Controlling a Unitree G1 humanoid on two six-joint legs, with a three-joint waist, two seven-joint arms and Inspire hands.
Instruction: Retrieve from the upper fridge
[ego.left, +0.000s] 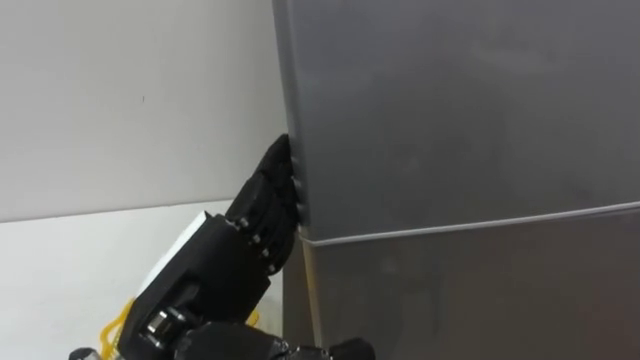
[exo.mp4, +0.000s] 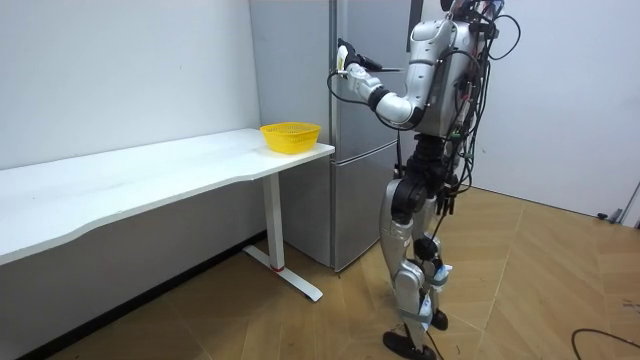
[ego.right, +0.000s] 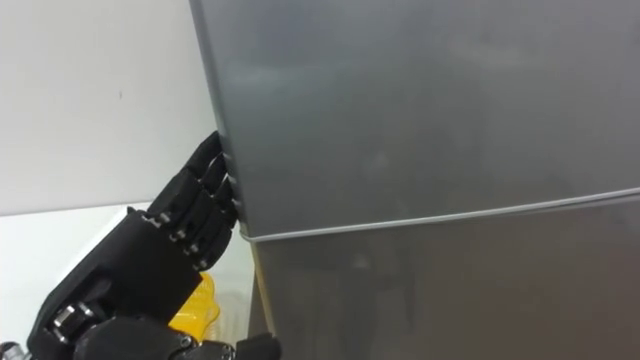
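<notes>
Standing before the fridge, you have your left robot hand (ego.left: 235, 250) open against the left edge of the upper fridge door (ego.left: 460, 110), which is closed. Beside it, a yellow basket (exo.mp4: 290, 136) sits on the counter (exo.mp4: 150, 175).

No readable text, labels, numbers or signs: fridge door (ego.left: 460, 110), bench (exo.mp4: 150, 180) and wall (ego.left: 120, 100) are plain.
</notes>
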